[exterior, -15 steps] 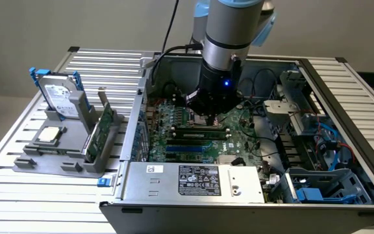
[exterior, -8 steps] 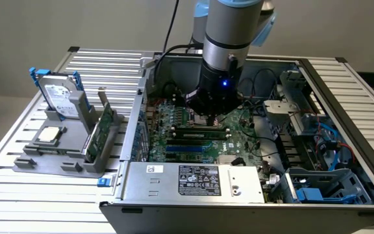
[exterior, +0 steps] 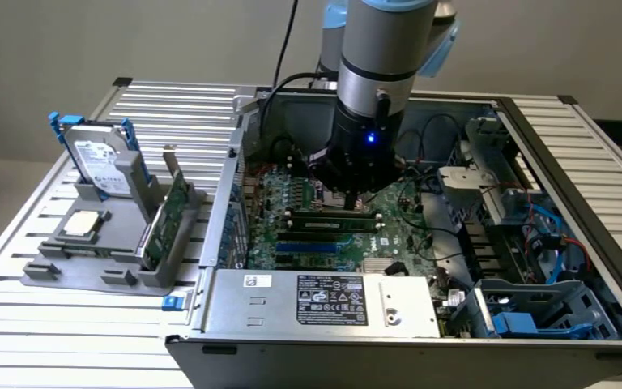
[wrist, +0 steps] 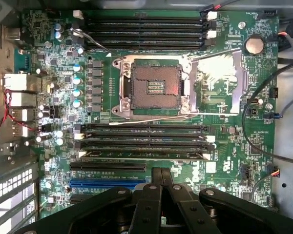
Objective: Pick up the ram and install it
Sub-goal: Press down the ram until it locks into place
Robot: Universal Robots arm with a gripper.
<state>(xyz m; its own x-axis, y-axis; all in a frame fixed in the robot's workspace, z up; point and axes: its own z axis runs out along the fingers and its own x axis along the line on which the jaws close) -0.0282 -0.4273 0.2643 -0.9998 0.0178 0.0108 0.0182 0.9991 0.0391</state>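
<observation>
We start at the fingers (wrist: 150,202): in the wrist view they are pressed together, with no gap between the tips, and we see nothing pinched between them. The gripper (wrist: 161,171) hangs inside the open computer case (exterior: 419,324), low over the motherboard (wrist: 224,146), just beside the lower group of memory slots (wrist: 144,129).

The ram (exterior: 333,219), as we read it, is the long narrow stick that stands on its edge in one of these slots, right under the gripper in the exterior view. It looks to be already in the slot and not in the fingers.

We judge that this stick is light and stiff, but also fragile. The board is thin, and its chips and contact edge should not be squeezed. The good places to hold it are the two flat faces near the upper edge, or the upper edge itself for pushing. A push should go straight down, because a tilted push can bend the stick or the slot.

Several things stay unclear. The fingertips show just behind the memory slots in the exterior view, but we cannot tell if they touch the ram. From above the stick is only a thin line, and we cannot say which slot holds it, or if the latches at the ends are closed.
</observation>
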